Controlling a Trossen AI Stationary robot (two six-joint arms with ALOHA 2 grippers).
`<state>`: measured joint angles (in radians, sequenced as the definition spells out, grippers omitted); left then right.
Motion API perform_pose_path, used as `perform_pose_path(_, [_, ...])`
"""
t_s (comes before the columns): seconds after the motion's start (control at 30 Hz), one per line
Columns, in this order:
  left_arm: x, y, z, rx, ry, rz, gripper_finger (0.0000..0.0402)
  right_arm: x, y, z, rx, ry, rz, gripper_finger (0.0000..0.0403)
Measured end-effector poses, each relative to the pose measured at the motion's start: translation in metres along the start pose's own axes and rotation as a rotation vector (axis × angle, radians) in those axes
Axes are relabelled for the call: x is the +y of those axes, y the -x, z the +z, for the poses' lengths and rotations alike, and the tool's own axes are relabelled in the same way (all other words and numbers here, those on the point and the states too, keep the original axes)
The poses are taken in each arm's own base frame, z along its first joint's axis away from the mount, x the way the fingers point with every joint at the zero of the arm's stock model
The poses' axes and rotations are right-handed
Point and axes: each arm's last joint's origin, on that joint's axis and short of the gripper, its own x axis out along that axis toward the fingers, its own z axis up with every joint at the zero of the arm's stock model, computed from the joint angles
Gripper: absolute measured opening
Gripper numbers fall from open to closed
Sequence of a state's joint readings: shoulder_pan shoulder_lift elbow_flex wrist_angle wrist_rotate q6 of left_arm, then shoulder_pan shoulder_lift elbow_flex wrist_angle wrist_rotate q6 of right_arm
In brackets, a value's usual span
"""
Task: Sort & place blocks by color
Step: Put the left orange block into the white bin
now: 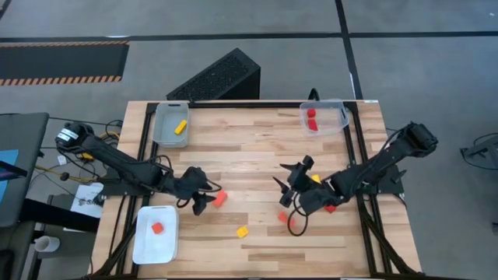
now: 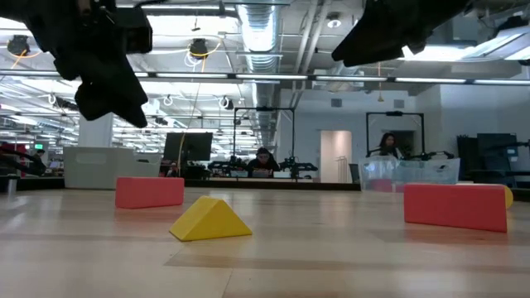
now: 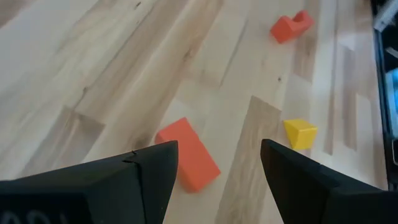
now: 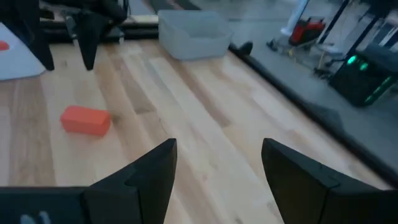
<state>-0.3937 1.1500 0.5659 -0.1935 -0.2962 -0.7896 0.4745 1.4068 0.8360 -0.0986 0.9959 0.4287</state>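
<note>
A pale butcher-block table (image 1: 249, 155) of glued wooden strips is sitting on a dark frame over grey flooring, and the low view is looking past it into an open office with ceiling pipes and people seated at desks.

The blocks are lying scattered. An orange bar (image 1: 220, 198) is resting just beside the left gripper (image 1: 199, 204), its long axis running diagonally across the boards — smooth, matte, square-edged. A yellow block (image 1: 243, 232) is lying near the front edge, showing a wedge outline in the low view. A red block (image 1: 284, 217) is sitting by the right gripper (image 1: 285, 193).

One grey plastic tray (image 1: 165, 128) is holding a yellow bar; a clear tray (image 1: 334, 117) is holding two red blocks; a white tray (image 1: 152, 241) is holding one orange block.

Both grippers are hovering over the table's middle, jaws standing apart — neither is holding anything.
</note>
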Motion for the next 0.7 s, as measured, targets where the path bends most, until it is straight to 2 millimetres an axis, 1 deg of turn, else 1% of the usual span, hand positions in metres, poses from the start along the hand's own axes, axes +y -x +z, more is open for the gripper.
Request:
perform_pose_path(0.2, [0.009,-0.003,0.006,0.072,0.108,-0.021,0.0218,-0.002,-0.003,0.001,-0.003,-0.003,-0.011,0.0260])
perform_pose_path(0.27, [0.011,-0.004,0.008,0.089,0.119,-0.023,0.0218,-0.002,-0.004,0.002,-0.003,-0.004,-0.014,0.0260])
perform_pose_path(0.33, [0.009,-0.004,0.013,0.114,0.092,-0.024,0.0218,-0.003,-0.004,0.002,-0.003,-0.004,-0.017,0.0260])
perform_pose_path(0.4, [0.006,-0.001,0.018,0.127,0.029,-0.016,0.0218,-0.003,-0.004,0.002,-0.003,0.003,-0.018,0.0260])
perform_pose_path(0.47, [0.002,0.000,0.026,0.101,-0.007,0.006,0.0218,-0.003,-0.004,0.001,0.001,0.011,-0.019,0.0260])
perform_pose_path(0.53, [-0.001,0.004,0.035,0.075,-0.040,0.032,0.0218,-0.006,-0.002,0.004,-0.003,0.008,-0.017,0.0260])
perform_pose_path(0.6, [-0.006,0.002,0.045,0.059,-0.060,0.031,0.0218,-0.008,0.001,0.008,-0.013,-0.008,-0.011,0.0260])
perform_pose_path(0.7, [-0.012,-0.001,0.050,0.096,-0.095,0.052,0.0218,-0.009,0.009,0.011,-0.025,-0.018,0.010,0.0260])
